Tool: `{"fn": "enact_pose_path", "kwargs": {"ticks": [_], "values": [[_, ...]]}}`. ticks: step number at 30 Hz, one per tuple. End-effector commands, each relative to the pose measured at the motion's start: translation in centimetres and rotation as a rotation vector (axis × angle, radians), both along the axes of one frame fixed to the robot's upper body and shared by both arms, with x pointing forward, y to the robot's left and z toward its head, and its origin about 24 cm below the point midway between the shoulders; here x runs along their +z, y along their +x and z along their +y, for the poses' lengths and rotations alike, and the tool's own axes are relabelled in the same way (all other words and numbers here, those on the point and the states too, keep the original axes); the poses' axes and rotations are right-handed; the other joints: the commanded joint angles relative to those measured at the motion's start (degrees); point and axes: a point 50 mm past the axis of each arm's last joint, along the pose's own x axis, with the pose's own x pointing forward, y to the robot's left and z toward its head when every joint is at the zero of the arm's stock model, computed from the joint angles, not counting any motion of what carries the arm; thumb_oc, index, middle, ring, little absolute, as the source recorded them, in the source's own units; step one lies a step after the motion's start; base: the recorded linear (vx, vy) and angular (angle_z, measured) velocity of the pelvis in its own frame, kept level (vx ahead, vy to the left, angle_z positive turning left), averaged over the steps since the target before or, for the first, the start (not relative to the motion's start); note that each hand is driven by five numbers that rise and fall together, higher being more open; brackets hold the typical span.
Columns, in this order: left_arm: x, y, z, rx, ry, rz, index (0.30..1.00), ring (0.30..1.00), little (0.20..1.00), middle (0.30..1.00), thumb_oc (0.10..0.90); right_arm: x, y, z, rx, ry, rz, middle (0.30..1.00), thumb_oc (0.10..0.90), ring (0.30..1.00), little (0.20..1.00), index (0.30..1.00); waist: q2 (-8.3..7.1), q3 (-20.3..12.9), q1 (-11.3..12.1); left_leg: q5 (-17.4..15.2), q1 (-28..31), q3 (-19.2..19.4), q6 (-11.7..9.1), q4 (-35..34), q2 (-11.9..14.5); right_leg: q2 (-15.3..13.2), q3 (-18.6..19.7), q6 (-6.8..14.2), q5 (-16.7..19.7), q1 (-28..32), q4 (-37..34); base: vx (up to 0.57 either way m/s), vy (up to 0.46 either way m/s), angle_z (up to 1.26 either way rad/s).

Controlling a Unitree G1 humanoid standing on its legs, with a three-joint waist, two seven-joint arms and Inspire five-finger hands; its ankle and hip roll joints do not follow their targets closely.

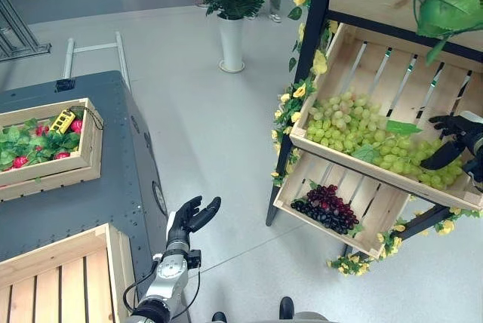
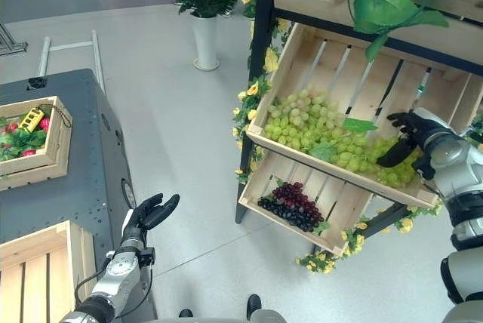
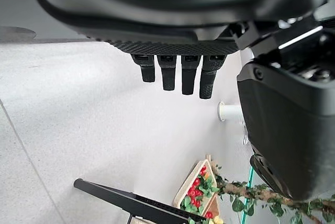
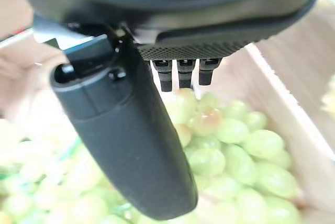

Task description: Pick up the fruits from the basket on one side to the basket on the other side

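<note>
A tilted wooden crate (image 1: 355, 163) on the shelf at the right holds a heap of green grapes (image 1: 355, 130). My right hand (image 1: 453, 138) hovers over the right end of that heap, open, with its thumb (image 4: 125, 145) stretched out and the grapes (image 4: 235, 150) just past its fingers; nothing is held. Below it a second crate (image 1: 381, 213) holds dark grapes (image 1: 326, 207). My left hand (image 1: 189, 217) hangs open and empty beside the dark cart (image 1: 128, 187), above the floor, with its fingers (image 3: 180, 77) straight. An empty slatted crate (image 1: 68, 278) lies on the cart at the lower left.
Another crate (image 1: 53, 172) at the cart's far left holds red fruit, leaves and a yellow item (image 1: 63, 120). Yellow flowers and leaves trim the dark shelf post (image 1: 306, 59). A potted plant (image 1: 232, 36) stands on the floor behind. Open grey floor separates cart and shelf.
</note>
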Motion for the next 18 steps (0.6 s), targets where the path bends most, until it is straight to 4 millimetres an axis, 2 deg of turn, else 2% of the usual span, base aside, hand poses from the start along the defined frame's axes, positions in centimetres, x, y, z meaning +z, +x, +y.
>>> {"fn": "enact_pose_path", "kwargs": {"ticks": [1, 2, 4, 5, 6, 7, 8, 10, 11, 18], "values": [[3.6, 3.5, -0.1, -0.079, 0.069, -0.192, 0.900, 0.900, 0.900, 0.900, 0.800, 8.4, 0.3, 1.0, 0.057, -0.057, -0.426, 0.900, 0.800, 0.900, 0.900, 0.900, -1.70, -4.07, 0.75, -9.63, 0.78, -0.20, 1.78, 2.20, -2.44, -0.25, 0.54, 0.54, -7.24, 3.10, 1.75, 0.00, 0.000, 0.00], [3.6, 3.5, -0.2, -0.079, 0.069, -0.190, 0.900, 0.900, 0.900, 0.900, 0.800, 8.5, 0.4, 1.3, 0.070, -0.054, -0.444, 0.900, 0.800, 0.900, 0.900, 0.900, -1.68, -4.10, 0.69, -9.64, 0.79, -0.17, 1.78, 2.19, -2.44, -0.25, 0.56, 0.54, -7.24, 3.10, 1.73, 0.00, 0.000, 0.00], [3.5, 3.3, -0.2, -0.075, 0.066, -0.188, 0.900, 0.900, 0.900, 0.900, 0.800, 9.1, 0.4, 3.9, 0.181, -0.077, -0.571, 0.900, 0.800, 0.900, 0.900, 0.900, -1.35, -4.10, 0.18, -9.82, 0.71, -0.04, 1.80, 2.39, -2.49, -0.26, 0.80, 0.62, -7.38, 2.93, 1.92, 0.00, 0.000, 0.00], [3.5, 3.3, -0.2, -0.076, 0.066, -0.188, 0.900, 0.900, 0.900, 0.900, 0.800, 9.1, 0.4, 4.0, 0.182, -0.074, -0.575, 0.900, 0.800, 0.900, 0.900, 0.900, -1.37, -4.11, 0.20, -9.84, 0.70, -0.05, 1.81, 2.43, -2.49, -0.27, 0.81, 0.62, -7.40, 2.93, 1.94, 0.00, 0.000, 0.00], [3.4, 3.3, -0.3, -0.074, 0.064, -0.188, 0.900, 0.900, 0.900, 0.900, 0.800, 9.2, 0.1, 5.4, 0.248, -0.097, -0.633, 0.900, 0.800, 0.900, 0.900, 0.900, -1.17, -4.06, -0.14, -9.97, 0.57, 0.01, 1.88, 2.61, -2.53, -0.30, 0.97, 0.72, -7.47, 2.75, 2.07, 0.00, 0.000, 0.00], [3.4, 3.3, -0.3, -0.074, 0.064, -0.189, 0.900, 0.900, 0.900, 0.900, 0.800, 9.1, 0.0, 5.7, 0.263, -0.100, -0.642, 0.900, 0.800, 0.900, 0.900, 0.900, -1.15, -4.06, -0.19, -10.01, 0.52, 0.03, 1.89, 2.68, -2.53, -0.32, 1.00, 0.75, -7.50, 2.70, 2.11, 0.00, 0.000, 0.00], [3.4, 3.3, -0.4, -0.073, 0.061, -0.188, 0.900, 0.900, 0.900, 0.900, 0.800, 8.7, -0.2, 7.4, 0.325, -0.112, -0.672, 0.900, 0.800, 0.900, 0.900, 0.900, -0.96, -4.04, -0.54, -10.14, 0.49, 0.16, 1.92, 2.78, -2.51, -0.34, 1.19, 0.83, -7.59, 2.55, 2.22, 0.00, 0.000, 0.00], [3.3, 3.3, -0.6, -0.065, 0.057, -0.186, 0.900, 0.900, 0.900, 0.900, 0.800, 7.8, -0.5, 9.1, 0.392, -0.124, -0.690, 0.900, 0.800, 0.900, 0.900, 0.900, -0.75, -3.93, -0.92, -10.26, 0.49, 0.29, 2.03, 2.77, -2.51, -0.32, 1.45, 0.91, -7.61, 2.41, 2.21, 0.00, 0.000, 0.00], [3.3, 3.3, -0.6, -0.065, 0.057, -0.185, 0.900, 0.900, 0.900, 0.900, 0.800, 7.7, -0.6, 9.2, 0.400, -0.126, -0.692, 0.900, 0.800, 0.900, 0.900, 0.900, -0.77, -3.93, -0.90, -10.28, 0.49, 0.30, 2.04, 2.77, -2.51, -0.33, 1.46, 0.92, -7.62, 2.40, 2.22, 0.00, 0.003, -0.03], [2.6, 3.0, -0.4, 0.003, 0.068, -0.151, 0.900, 0.900, 0.900, 0.900, 0.800, 5.8, -2.5, 13.9, 0.613, -0.044, -0.699, 0.900, 0.800, 0.900, 0.900, 0.900, -0.24, -3.63, -2.23, -10.68, 0.77, 1.25, 2.15, 2.71, -2.34, -0.26, 2.16, 1.16, -7.78, 2.16, 2.24, 0.00, -0.003, -0.05]]}}
